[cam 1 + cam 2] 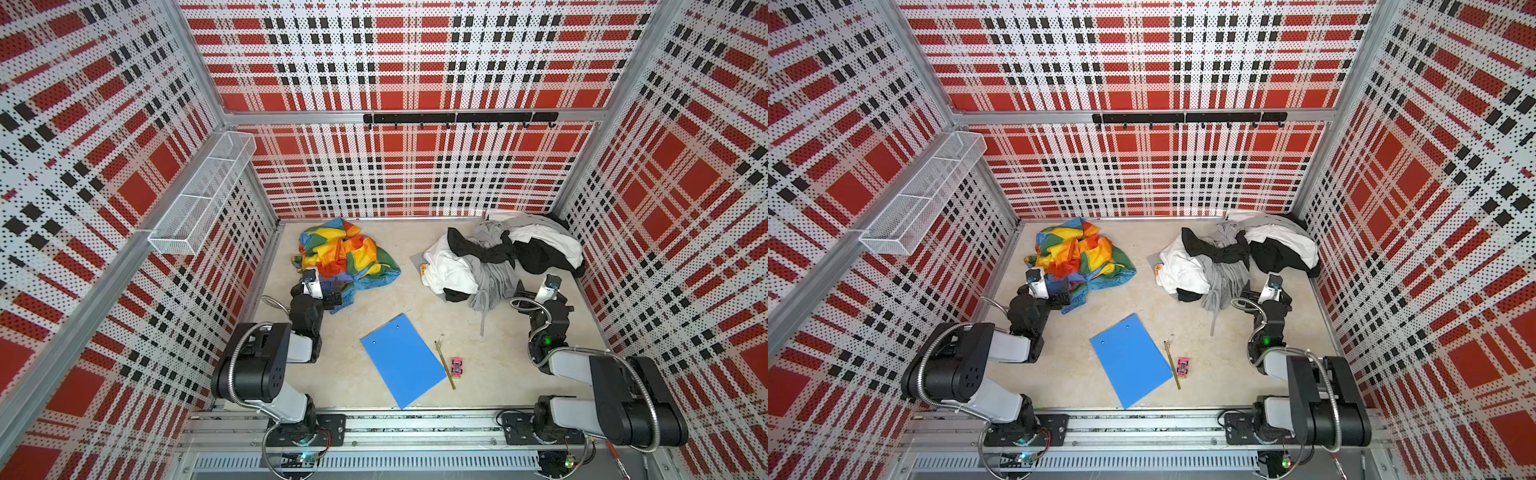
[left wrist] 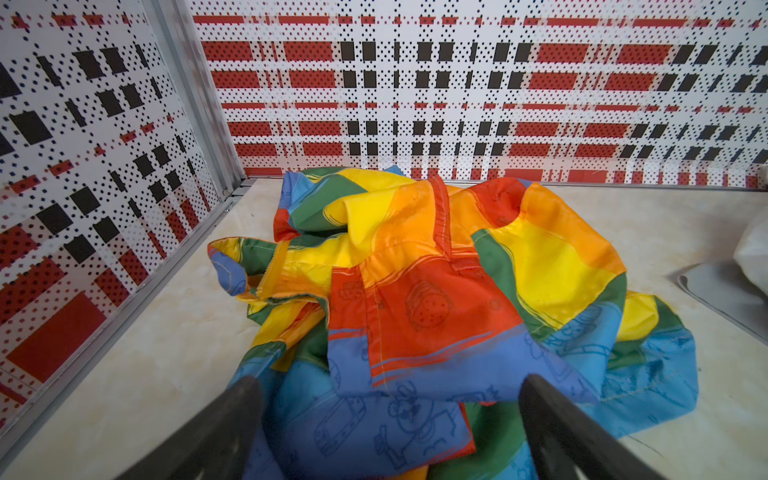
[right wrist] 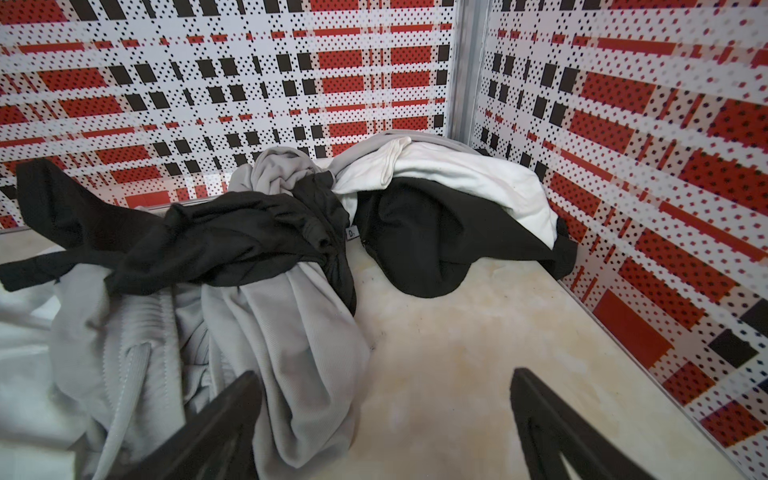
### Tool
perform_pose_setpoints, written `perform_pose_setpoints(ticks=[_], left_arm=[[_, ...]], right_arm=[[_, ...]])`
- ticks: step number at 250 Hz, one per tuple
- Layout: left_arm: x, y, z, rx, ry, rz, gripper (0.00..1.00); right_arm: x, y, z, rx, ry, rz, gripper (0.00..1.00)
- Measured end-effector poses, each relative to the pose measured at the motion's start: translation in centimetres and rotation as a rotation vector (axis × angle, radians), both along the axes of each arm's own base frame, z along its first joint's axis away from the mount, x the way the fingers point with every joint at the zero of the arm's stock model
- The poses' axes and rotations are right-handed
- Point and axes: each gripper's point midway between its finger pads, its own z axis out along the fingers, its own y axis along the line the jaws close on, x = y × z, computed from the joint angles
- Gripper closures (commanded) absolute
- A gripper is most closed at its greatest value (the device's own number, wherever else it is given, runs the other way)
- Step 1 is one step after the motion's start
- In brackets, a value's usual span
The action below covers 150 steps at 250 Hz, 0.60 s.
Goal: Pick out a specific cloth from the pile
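Observation:
The cloth (image 1: pixel 345 257) (image 1: pixel 1079 255), a crumpled patchwork sheet of orange, yellow, red, blue and green, lies alone at the back left of the table. The pile (image 1: pixel 498 253) (image 1: pixel 1237 253) of white, grey and black garments fills the back right corner, apart from the cloth. My left gripper (image 1: pixel 332 297) (image 2: pixel 388 390) is open over the cloth's near blue edge (image 2: pixel 436 291), with folds lying between its fingers. My right gripper (image 1: pixel 521 297) (image 3: pixel 386 386) is open at the pile's near side. A grey garment fold (image 3: pixel 291 353) reaches in beside one finger, with bare table under the rest.
A blue clipboard (image 1: pixel 403 359) lies at the front middle, with a thin brass rod (image 1: pixel 445 365) and a pink toy car (image 1: pixel 457 367) beside it. A white mesh basket (image 1: pixel 203 199) hangs on the left wall. A black hook rail (image 1: pixel 461 118) runs along the back wall.

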Motion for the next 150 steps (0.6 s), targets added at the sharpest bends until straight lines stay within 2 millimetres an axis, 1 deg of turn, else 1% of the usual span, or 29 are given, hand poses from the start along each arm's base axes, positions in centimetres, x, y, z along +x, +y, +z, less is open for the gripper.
perform_pose_setpoints(ticks=[23,39,50,64,75,92,120,150], left_arm=[[0.0,0.0,0.0,0.0,0.0,0.0,0.01],[0.0,0.0,0.0,0.0,0.0,0.0,0.01],[0.0,0.0,0.0,0.0,0.0,0.0,0.01],[0.0,0.0,0.0,0.0,0.0,0.0,0.01],[0.0,0.0,0.0,0.0,0.0,0.0,0.01],[0.0,0.0,0.0,0.0,0.0,0.0,0.01],[0.0,0.0,0.0,0.0,0.0,0.0,0.01],[0.0,0.0,0.0,0.0,0.0,0.0,0.01]], right_arm=[[0.2,0.0,0.1,-0.008,-0.03,0.001,0.0],[0.5,0.3,-0.2,-0.017,-0.046,0.011,0.0],[0.6,0.6,-0.8,-0.03,-0.048,0.019,0.0],[0.6,1.2,-2.1,-0.046,-0.011,0.038,0.0],[0.7,1.6,-2.5,-0.053,0.01,0.049,0.0],[1.3,2.0,-1.7,-0.061,-0.011,0.057,0.0],[2.3,1.7,-0.3,-0.066,-0.047,0.035,0.0],[2.3,1.5,-0.2,-0.07,-0.047,0.022,0.0]])
